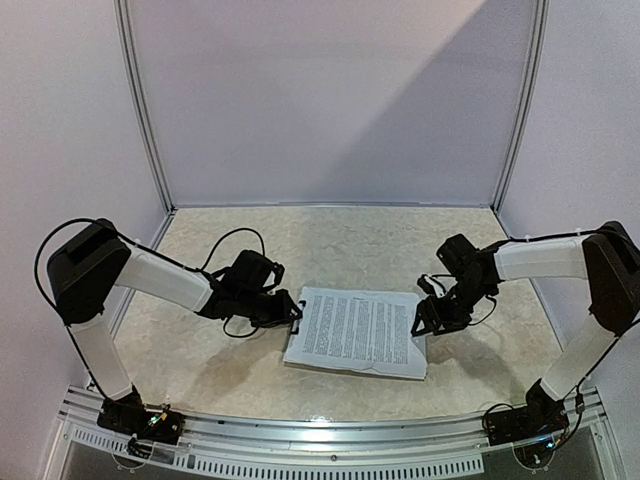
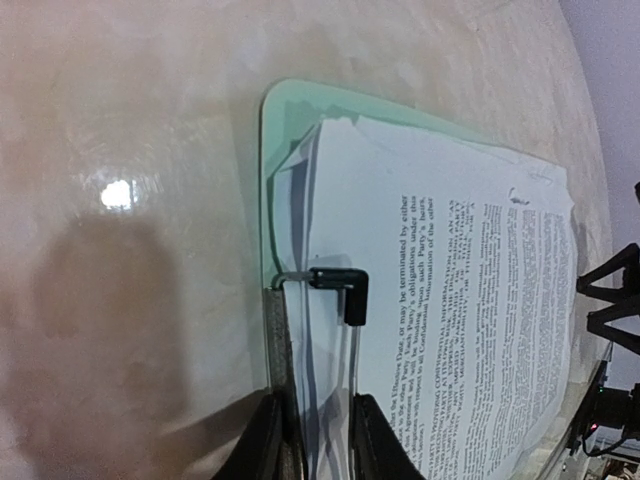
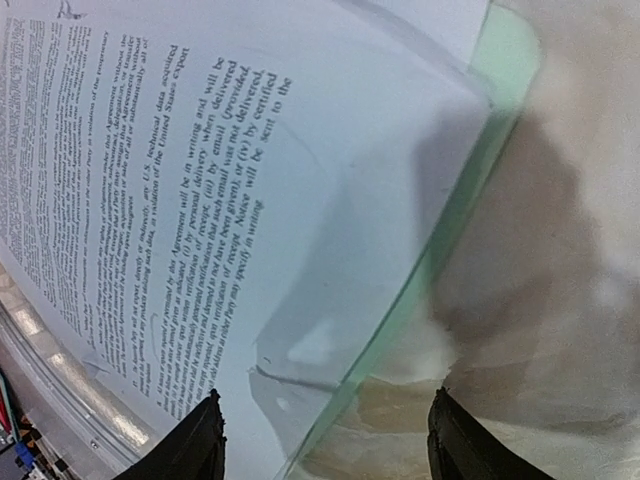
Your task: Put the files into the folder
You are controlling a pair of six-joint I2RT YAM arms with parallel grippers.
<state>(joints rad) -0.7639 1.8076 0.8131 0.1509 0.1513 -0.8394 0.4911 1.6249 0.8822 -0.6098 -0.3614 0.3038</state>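
The files, white sheets with black text, lie stacked on the pale green folder in the middle of the table. In the left wrist view the files sit under the folder's black clip. My left gripper is shut on the clip's metal base and wire at the folder's left short edge. My right gripper is open at the opposite short edge. In the right wrist view its jaws straddle the folder's green edge and the files' corner without touching them.
The beige table is walled by white panels at the back and on both sides. A metal rail runs along the near edge by the arm bases.
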